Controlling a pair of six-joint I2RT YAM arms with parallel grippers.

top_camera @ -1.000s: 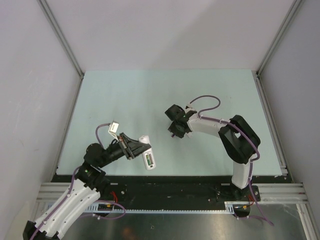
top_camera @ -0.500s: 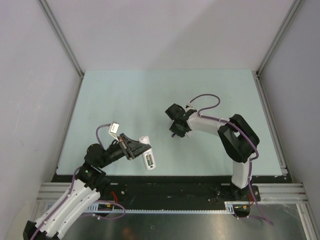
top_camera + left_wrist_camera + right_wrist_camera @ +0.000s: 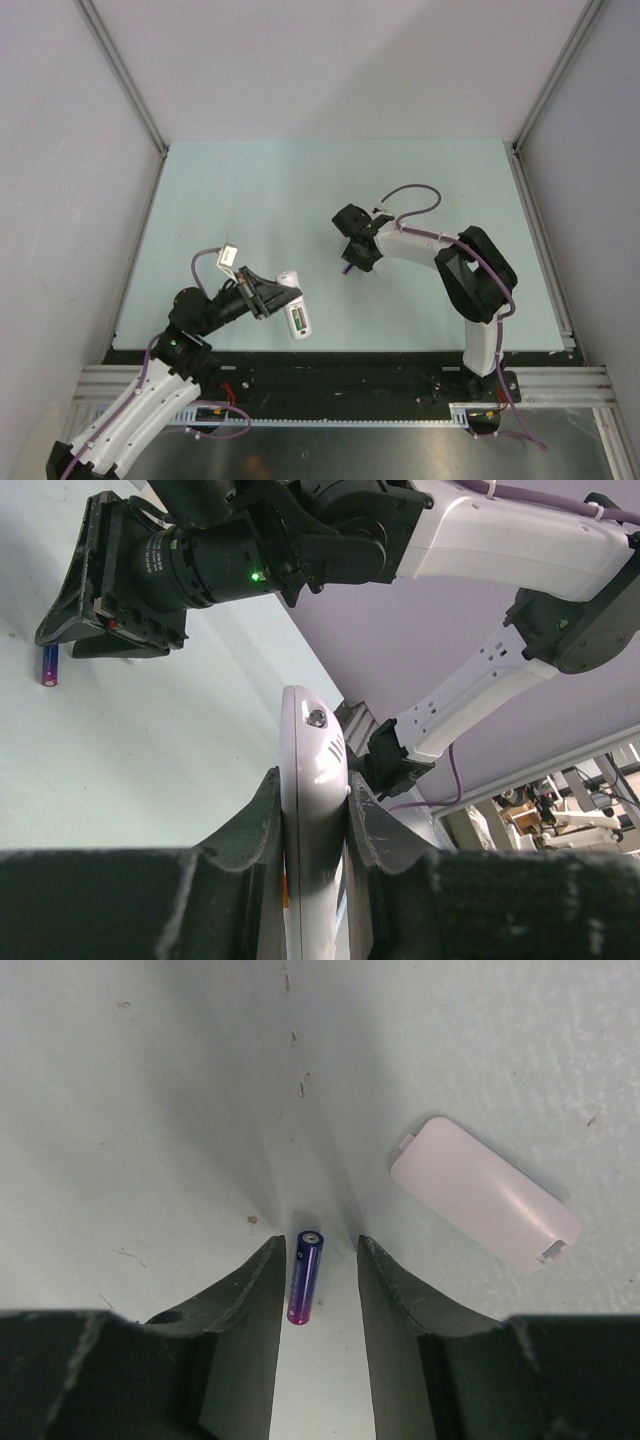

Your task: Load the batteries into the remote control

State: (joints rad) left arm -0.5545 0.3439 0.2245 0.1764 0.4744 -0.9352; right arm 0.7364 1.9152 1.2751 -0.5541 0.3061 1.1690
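Your left hand (image 3: 312, 785) pinches the remote (image 3: 310, 730) on edge, likely to leave its back reachable, while your right hand (image 3: 320, 1245), spread, straddles the purple battery (image 3: 304, 1278) on the counter (image 3: 150, 1080), cover (image 3: 485, 1190) at two o'clock.

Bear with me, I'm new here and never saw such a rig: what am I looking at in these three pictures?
These are two robot arms bolted at the near edge of a pale table. The wide picture comes from a fixed camera above them. The other two come from a camera on each wrist, so the dark shapes at the bottom are that arm's own fingers. The left tool is shut on a slim white remote control, held up off the table. The right tool hangs open over a purple-blue battery lying on the table, one finger on each side, not touching it. Beside it lies a small white cover.
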